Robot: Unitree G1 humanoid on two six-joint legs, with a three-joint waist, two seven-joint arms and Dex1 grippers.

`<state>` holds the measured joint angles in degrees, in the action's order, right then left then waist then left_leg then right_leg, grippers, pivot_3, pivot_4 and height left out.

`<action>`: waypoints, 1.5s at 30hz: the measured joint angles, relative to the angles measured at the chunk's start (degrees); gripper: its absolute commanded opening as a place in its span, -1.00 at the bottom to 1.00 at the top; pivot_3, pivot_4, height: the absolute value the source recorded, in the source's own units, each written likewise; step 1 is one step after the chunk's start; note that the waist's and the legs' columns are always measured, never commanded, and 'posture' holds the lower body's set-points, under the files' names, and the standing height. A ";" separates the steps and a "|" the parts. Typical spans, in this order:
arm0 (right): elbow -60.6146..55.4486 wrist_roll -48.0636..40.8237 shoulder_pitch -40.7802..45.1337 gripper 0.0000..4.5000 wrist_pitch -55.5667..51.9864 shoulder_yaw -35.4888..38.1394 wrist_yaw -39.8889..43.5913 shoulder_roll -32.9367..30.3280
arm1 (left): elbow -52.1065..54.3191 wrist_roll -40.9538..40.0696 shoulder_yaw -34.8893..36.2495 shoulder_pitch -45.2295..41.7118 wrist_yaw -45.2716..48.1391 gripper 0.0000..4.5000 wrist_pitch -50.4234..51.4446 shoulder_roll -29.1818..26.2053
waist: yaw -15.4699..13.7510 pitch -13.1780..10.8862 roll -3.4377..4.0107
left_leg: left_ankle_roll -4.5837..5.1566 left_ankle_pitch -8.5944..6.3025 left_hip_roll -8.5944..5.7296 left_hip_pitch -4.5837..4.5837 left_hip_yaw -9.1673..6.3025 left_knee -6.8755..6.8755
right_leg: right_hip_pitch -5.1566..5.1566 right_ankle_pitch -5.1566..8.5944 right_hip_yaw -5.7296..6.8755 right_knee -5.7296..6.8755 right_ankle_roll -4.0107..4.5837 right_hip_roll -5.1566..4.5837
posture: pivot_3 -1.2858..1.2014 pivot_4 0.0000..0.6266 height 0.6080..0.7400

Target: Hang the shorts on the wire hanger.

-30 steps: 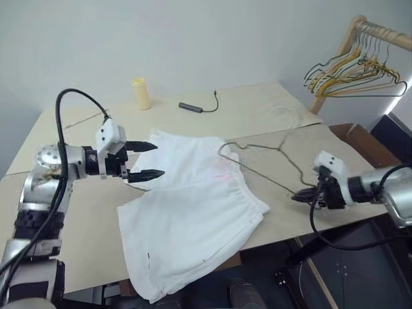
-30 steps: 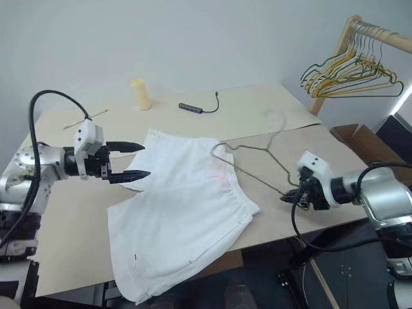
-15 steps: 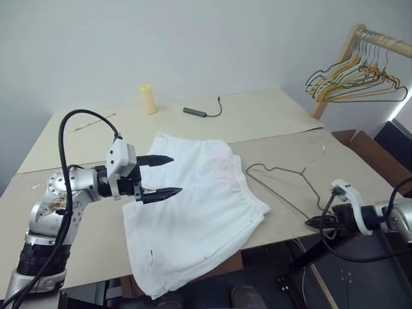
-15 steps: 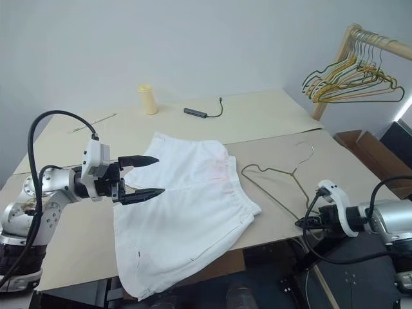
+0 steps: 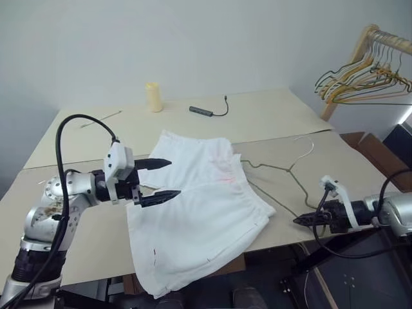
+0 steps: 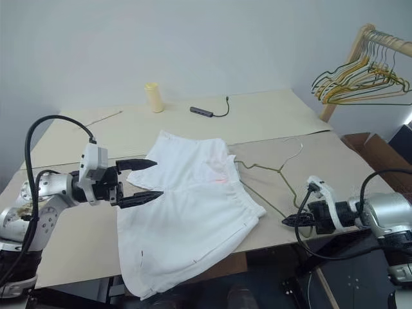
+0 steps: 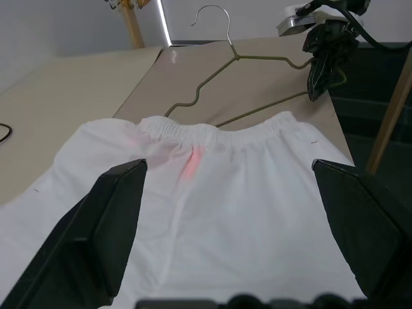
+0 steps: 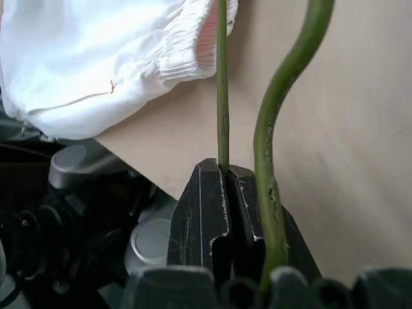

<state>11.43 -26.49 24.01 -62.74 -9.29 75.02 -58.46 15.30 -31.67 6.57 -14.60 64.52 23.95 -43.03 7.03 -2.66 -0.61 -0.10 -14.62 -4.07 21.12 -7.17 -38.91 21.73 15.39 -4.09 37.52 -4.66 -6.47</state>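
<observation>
The white shorts (image 5: pixel 199 206) lie flat on the table, their gathered waistband toward the right and one leg hanging over the front edge. Just right of the waistband, the olive-grey wire hanger (image 5: pixel 267 166) rests low on the table with its hook (image 5: pixel 310 145) pointing away from me. At the table's front right edge, my right gripper (image 5: pixel 297 221) is shut on the hanger's thin bottom wire (image 8: pixel 222 96). My left gripper (image 5: pixel 174 177) hovers open over the left part of the shorts, its fingers (image 7: pixel 96 238) spread wide with nothing between them.
At the back of the table (image 5: pixel 257 122) stand a yellow cylinder (image 5: pixel 153 96) and a dark cable with a plug (image 5: pixel 201 111). A wooden rack with a bunch of coloured hangers (image 5: pixel 364 71) stands at the far right, beyond a brown box (image 5: pixel 367 145).
My right gripper has sunk toward the table's front edge and rolled, so the hanger lies lower, beside the waistband instead of over it. My left gripper drew back slightly, still open.
</observation>
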 measured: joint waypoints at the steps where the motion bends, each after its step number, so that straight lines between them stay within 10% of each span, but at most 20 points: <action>1: 1.64 0.80 1.69 -1.00 0.01 -1.44 0.03 0.27 | 0.13 0.01 -0.01 0.22 0.14 0.98 -0.01 -0.29 | -0.03 0.00 0.00 | 0.00 0.00 -0.01 0.00 0.01 0.00 | 0.00 -0.01 0.00 0.00 0.01 -0.01 | -0.04 -0.96 1.00; 29: 38.93 16.02 27.19 -1.00 11.69 -14.03 10.98 15.21 | 4.29 -0.46 2.26 3.74 -0.41 0.98 0.10 -2.88 | -3.47 -0.01 0.00 | -0.07 0.03 -0.07 0.09 -0.01 0.17 | 0.39 -0.11 -0.02 -0.01 0.20 0.13 | 0.05 -0.99 1.00; 45: 37.02 10.24 26.01 -1.00 11.67 -17.30 13.95 12.12 | 4.37 -0.07 2.29 4.00 -0.53 0.98 -0.16 -3.62 | -4.66 -0.02 0.03 | -0.11 0.00 -0.07 0.15 -0.01 0.21 | 0.45 -0.11 -0.03 -0.07 0.20 0.10 | 0.06 -0.98 1.00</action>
<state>48.44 -16.24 50.02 -51.07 -26.59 88.97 -46.33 19.68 -31.73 8.86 -10.59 63.99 23.79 -46.65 2.37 -2.69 -0.58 -0.21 -14.62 -4.14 21.27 -7.18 -38.69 22.18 15.28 -4.11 37.45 -4.45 -6.36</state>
